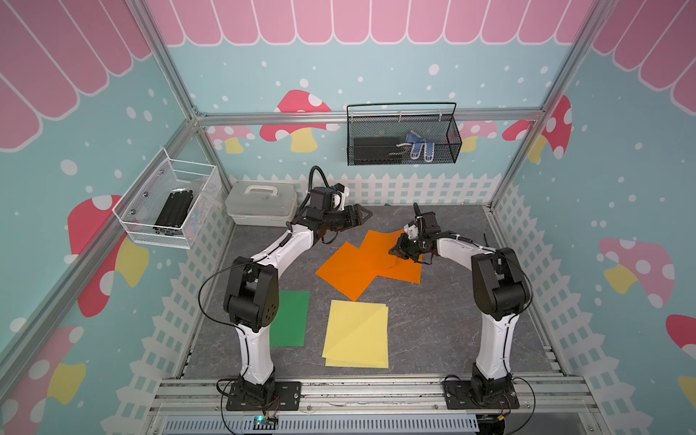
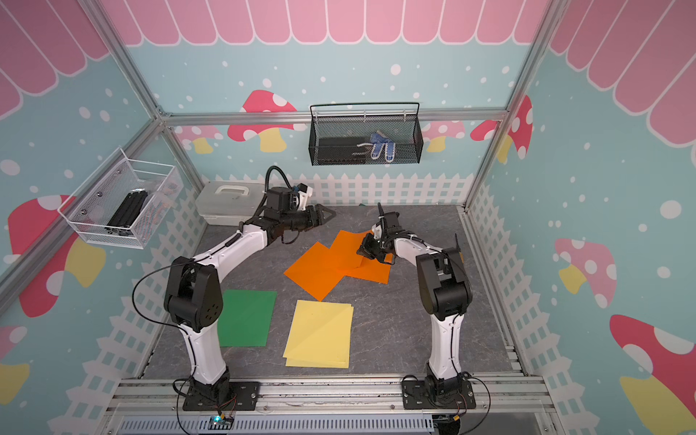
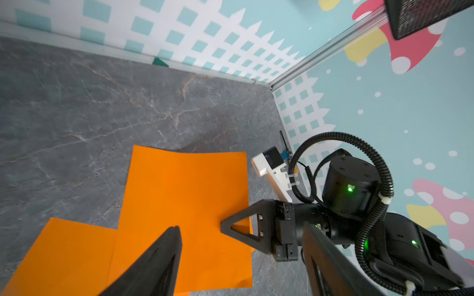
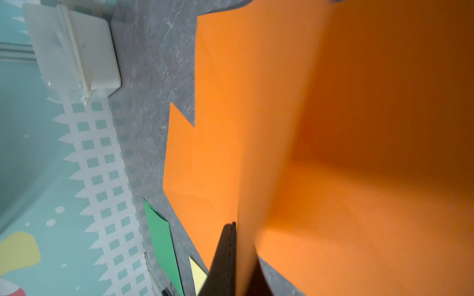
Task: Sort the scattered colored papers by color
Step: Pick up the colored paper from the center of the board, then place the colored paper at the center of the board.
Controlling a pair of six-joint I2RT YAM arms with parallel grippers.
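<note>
Three bright orange papers [image 1: 348, 271] [image 2: 318, 273] lie overlapping mid-table. My right gripper [image 1: 397, 251] [image 2: 364, 251] [image 4: 234, 225] is shut on the right edge of the top orange sheet [image 4: 295, 115] [image 3: 184, 192], which curls up off the pile. Above the pile's back-left stands my left gripper [image 1: 362, 216] [image 2: 328, 215] [image 3: 241, 228], open and holding nothing. Near the left arm's base lies a dark green paper [image 1: 290, 320] [image 2: 248, 318] [image 4: 161, 238]. To its right, pale yellow papers [image 1: 357, 335] [image 2: 320, 335] are stacked slightly askew.
A white plastic case [image 1: 260, 205] [image 4: 74, 48] sits at the back left of the grey table [image 1: 444, 301]. On the back wall hangs a black mesh basket [image 1: 403, 137]; a white wire basket [image 1: 169, 203] hangs on the left wall. A small green corner [image 3: 160, 62] shows at the back wall's foot.
</note>
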